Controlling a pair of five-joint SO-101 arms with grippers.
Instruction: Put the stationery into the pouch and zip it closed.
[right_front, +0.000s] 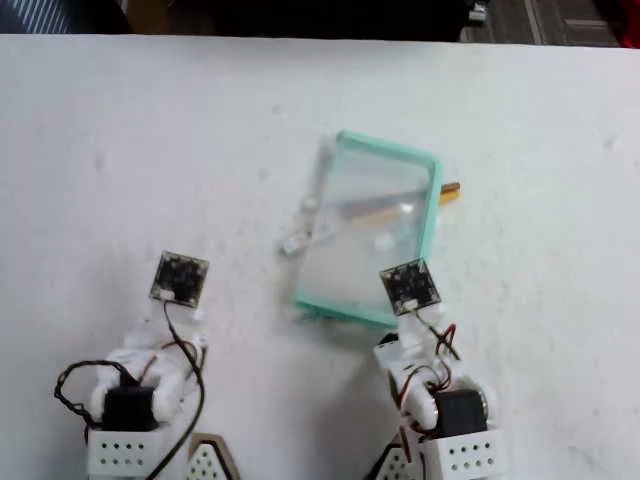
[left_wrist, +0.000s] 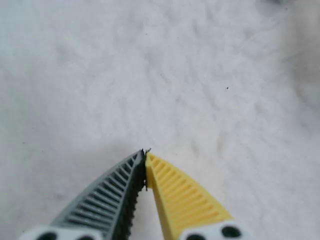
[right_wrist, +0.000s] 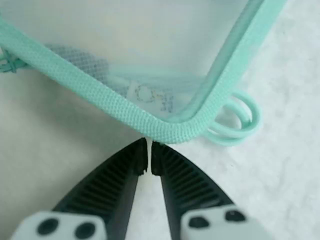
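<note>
Left arm (right_front: 150, 400) and right arm (right_front: 445, 400) crouch at the near table (right_front: 100, 150) edge, seen from above; teal-edged clear pouch (right_front: 370, 230) lies just past the right one, yellow pencil (right_front: 449, 189) jutting beyond its side. Left gripper (left_wrist: 145, 152): fingers pressed together, empty, over bare table. Right gripper (right_wrist: 149, 146): fingers all but closed, holding nothing, at the pouch corner beside its loop (right_wrist: 240, 120); likely risk, a nudge shoves the pouch, and closing it jams on the pencil.

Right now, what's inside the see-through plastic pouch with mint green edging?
Through the pouch a slim yellowish pencil-like stick shows, one end past the edging. The frosted film hides whether it lies inside or underneath.
</note>
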